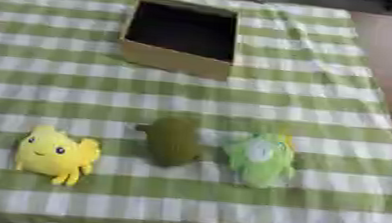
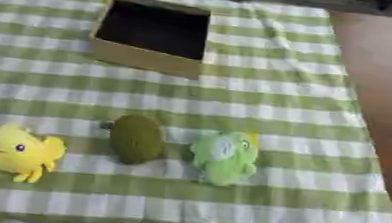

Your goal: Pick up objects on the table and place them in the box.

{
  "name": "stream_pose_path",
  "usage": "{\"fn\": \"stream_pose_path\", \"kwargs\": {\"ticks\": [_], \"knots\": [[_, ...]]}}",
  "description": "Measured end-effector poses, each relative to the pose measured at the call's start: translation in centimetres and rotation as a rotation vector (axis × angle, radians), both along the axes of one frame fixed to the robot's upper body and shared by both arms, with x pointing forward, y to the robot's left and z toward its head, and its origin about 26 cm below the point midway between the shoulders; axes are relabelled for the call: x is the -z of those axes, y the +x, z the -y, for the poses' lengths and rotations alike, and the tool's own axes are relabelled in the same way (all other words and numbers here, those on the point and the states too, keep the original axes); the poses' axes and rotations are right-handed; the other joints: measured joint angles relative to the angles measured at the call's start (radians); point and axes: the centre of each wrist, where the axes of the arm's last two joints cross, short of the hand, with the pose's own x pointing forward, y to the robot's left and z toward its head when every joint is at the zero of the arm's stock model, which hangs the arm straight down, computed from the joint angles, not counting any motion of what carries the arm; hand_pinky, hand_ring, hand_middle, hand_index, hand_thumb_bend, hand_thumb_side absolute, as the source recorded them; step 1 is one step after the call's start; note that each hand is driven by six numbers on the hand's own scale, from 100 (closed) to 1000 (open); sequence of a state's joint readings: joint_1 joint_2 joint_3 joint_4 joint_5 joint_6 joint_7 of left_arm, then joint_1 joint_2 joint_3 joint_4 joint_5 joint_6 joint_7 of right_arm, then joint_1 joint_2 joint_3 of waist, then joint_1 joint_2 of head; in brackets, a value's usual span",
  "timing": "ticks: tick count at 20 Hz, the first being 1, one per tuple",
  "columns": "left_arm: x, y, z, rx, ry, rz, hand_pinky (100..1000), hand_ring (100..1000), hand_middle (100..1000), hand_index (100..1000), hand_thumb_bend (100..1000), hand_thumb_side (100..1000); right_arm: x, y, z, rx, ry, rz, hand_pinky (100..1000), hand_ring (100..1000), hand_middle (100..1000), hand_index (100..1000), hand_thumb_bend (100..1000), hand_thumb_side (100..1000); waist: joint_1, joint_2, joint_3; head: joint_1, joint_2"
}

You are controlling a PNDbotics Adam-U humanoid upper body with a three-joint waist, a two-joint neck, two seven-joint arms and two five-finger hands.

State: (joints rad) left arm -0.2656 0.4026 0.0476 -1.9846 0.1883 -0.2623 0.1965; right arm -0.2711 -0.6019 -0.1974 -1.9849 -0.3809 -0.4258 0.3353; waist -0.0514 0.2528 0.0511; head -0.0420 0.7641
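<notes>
Three soft toys lie in a row on the green-and-white checked cloth (image 1: 236,96). A yellow plush with dark eyes (image 1: 54,154) is at the left. A dark olive-green oval plush (image 1: 172,141) sits in the middle. A light green plush with a white patch (image 1: 261,159) lies at the right. Behind them stands an open cardboard box (image 1: 176,59) with a dark inside; nothing shows in it. Neither of my hands appears in either view.
The cloth's right edge runs down the right side, with brown table top (image 2: 385,98) beyond it. Bare checked cloth lies between the toys and the box.
</notes>
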Motion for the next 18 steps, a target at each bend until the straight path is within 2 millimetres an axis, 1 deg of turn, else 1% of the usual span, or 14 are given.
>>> {"fn": "stream_pose_path", "kwargs": {"ticks": [7, 8, 10, 12, 13, 16, 17, 18], "knots": [[0.0, 0.0, 0.0, 0.001, -0.001, -0.001, 626, 717, 658, 778, 100, 600, 0.3, -0.1, 0.1, 0.004, 0.005, -0.011, 974, 901, 734, 923, 100, 493, 0.0, 0.0, 0.004, -0.004, 0.001], [0.0, 0.0, 0.0, 0.001, -0.001, -0.001, 626, 717, 658, 778, 100, 599, 0.3, -0.1, 0.1, 0.004, 0.005, -0.012, 974, 902, 734, 923, 100, 490, 0.0, 0.0, 0.004, -0.004, 0.001], [0.0, 0.0, 0.0, 0.001, -0.001, -0.001, 626, 717, 658, 778, 100, 600, 0.3, -0.1, 0.1, 0.004, 0.004, -0.012, 970, 902, 737, 922, 100, 456, 0.0, 0.0, 0.004, -0.005, 0.001], [0.0, 0.0, 0.0, 0.002, -0.002, -0.001, 627, 717, 658, 778, 100, 599, 0.2, -0.1, 0.1, 0.002, 0.001, -0.008, 963, 902, 740, 921, 100, 397, 0.0, 0.0, 0.004, -0.005, 0.001], [0.0, 0.0, 0.0, 0.002, -0.002, -0.001, 627, 717, 659, 779, 100, 599, 0.1, 0.0, 0.1, -0.002, -0.002, -0.001, 954, 902, 744, 919, 100, 298, 0.0, 0.0, 0.004, -0.006, 0.001], [0.1, 0.0, 0.1, 0.004, -0.007, -0.002, 628, 718, 660, 780, 100, 600, -0.7, 0.1, -0.2, -0.019, -0.059, 0.049, 933, 904, 759, 916, 100, 120, 0.0, -0.001, 0.003, -0.008, 0.001], [0.1, 0.0, 0.1, 0.005, -0.008, -0.002, 629, 719, 661, 781, 100, 599, -1.0, 0.1, -0.3, -0.025, -0.092, 0.07, 922, 906, 770, 917, 100, 100, 0.0, -0.001, 0.003, -0.009, 0.001], [0.1, 0.0, 0.1, 0.005, -0.009, -0.002, 629, 719, 661, 781, 100, 599, -1.4, 0.2, -0.4, -0.031, -0.131, 0.094, 916, 906, 776, 917, 100, 100, 0.0, -0.001, 0.003, -0.01, 0.001]]}}
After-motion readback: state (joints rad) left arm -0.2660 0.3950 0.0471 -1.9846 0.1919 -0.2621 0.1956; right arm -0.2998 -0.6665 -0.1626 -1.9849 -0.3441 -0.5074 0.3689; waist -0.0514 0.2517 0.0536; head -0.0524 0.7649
